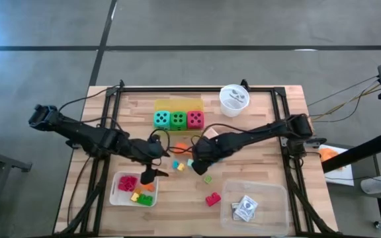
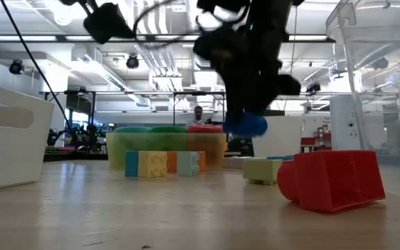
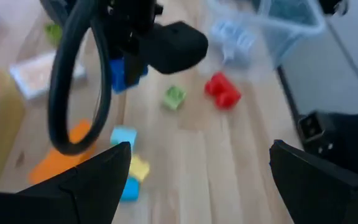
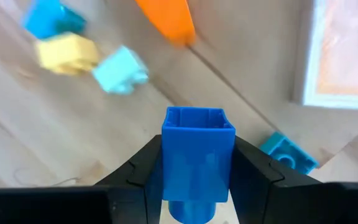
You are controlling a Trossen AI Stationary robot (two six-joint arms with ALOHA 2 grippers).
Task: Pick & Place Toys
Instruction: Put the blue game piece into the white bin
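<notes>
Three dice (image 1: 178, 119) in a row behind loose blocks (image 1: 184, 163), cup (image 1: 234, 100) to their right

No lettering, labels, brands or numbers can be read anywhere — the three dice (image 1: 178, 119) at upper centre of the high view carry only black dots, no numerals.

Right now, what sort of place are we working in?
Probably a robotics lab or workshop hall: a wooden table on a concrete floor, open ceiling with strip lights, and a person among benches behind.
</notes>
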